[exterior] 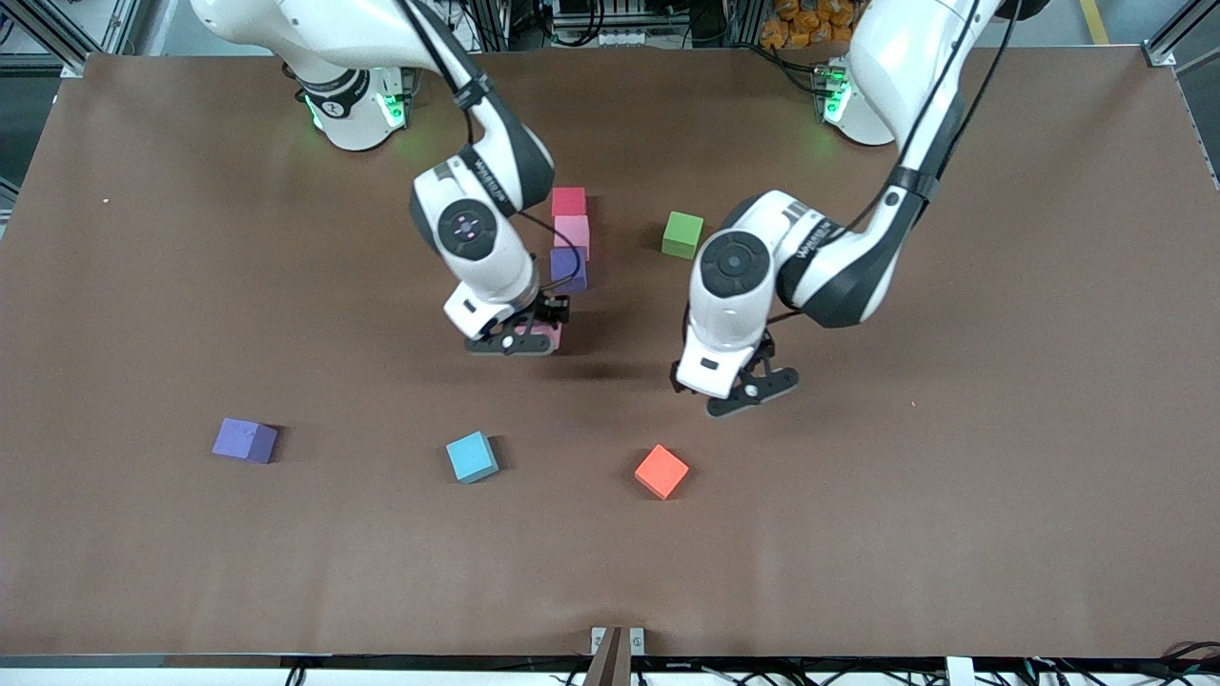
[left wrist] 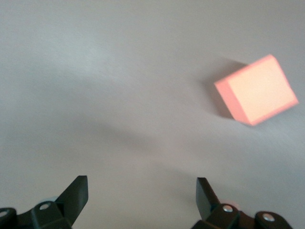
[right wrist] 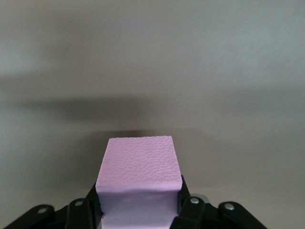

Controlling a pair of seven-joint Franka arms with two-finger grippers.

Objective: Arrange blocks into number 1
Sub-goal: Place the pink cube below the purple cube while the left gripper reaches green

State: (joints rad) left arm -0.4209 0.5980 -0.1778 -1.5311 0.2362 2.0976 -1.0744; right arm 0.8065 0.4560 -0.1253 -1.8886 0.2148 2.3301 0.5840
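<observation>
— Placement step: right pincer (exterior: pixel 530 335) pinches a pink block (right wrist: pixel 139 179) just off the column of red block (exterior: pixel 568 201), pink cube (exterior: pixel 572 234), purple block (exterior: pixel 568 268), at its 6 o'clock end.

— Next?

— Probably seat it flush on the tabletop (exterior: pixel 191 286), then let go. Left pincer (exterior: pixel 753 386) moves spread over bare table near the orange cube (exterior: pixel 661 471); green block (exterior: pixel 682 234) lies loose.

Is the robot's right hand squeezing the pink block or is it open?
Squeezing. The right gripper has its black fingers pressed against both sides of the pink block.

Your right gripper (exterior: pixel 530 335) has bare table (exterior: pixel 858 534) below; only the purple block (exterior: pixel 568 269) stands just beside it.
</observation>
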